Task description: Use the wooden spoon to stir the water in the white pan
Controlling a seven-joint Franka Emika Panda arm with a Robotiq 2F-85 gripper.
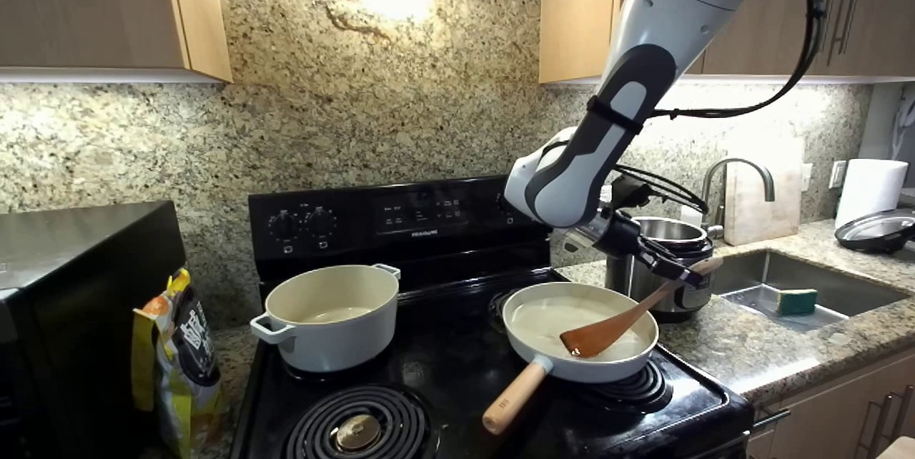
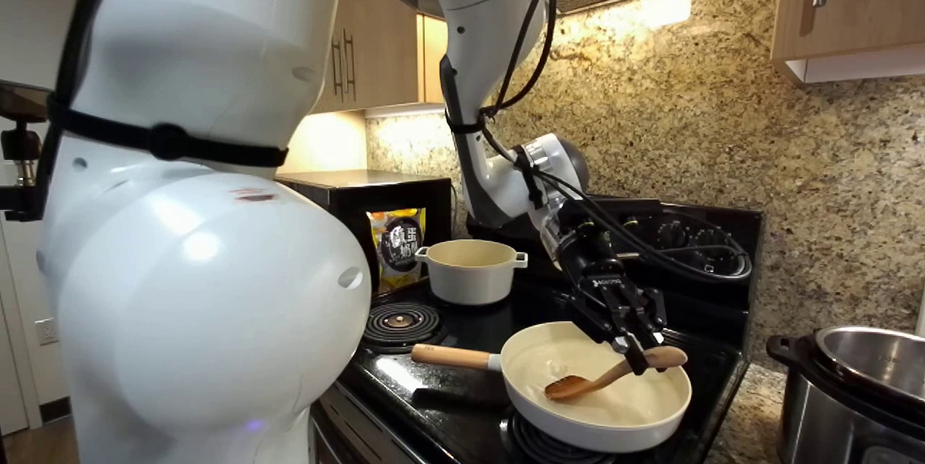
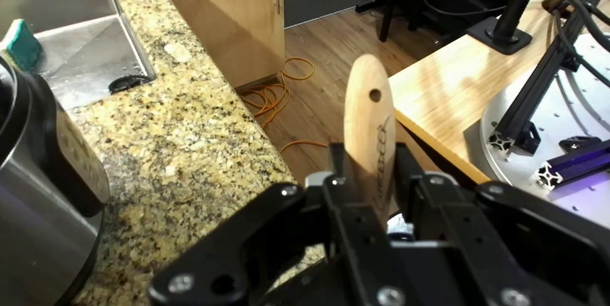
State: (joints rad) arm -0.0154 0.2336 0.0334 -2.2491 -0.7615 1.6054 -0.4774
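Note:
The white pan [image 1: 597, 371] sits on the stove's front burner, its wooden handle [image 1: 516, 398] pointing toward the camera in an exterior view. Water [image 1: 554, 310] shows faintly inside it as a clear sheen. My gripper [image 2: 639, 357] is above the pan's rim, shut on the handle of the wooden spoon [image 2: 571, 387]. Tilted, the spoon runs from the jaws down into the pan, with its broad head low over the pan floor; whether it touches the bottom I cannot tell. In the wrist view the spoon's handle end [image 3: 367, 101] rises between the two fingers [image 3: 337, 158].
A deeper white pot [image 1: 336, 344] stands on a back burner. Beside the stove, close to the gripper, is a steel pot [image 2: 813, 413]. A bare coil burner [image 1: 357, 430], a snack bag [image 1: 189, 352] and a black microwave [image 1: 78, 287] are farther off; the sink [image 1: 858, 287] lies past the counter.

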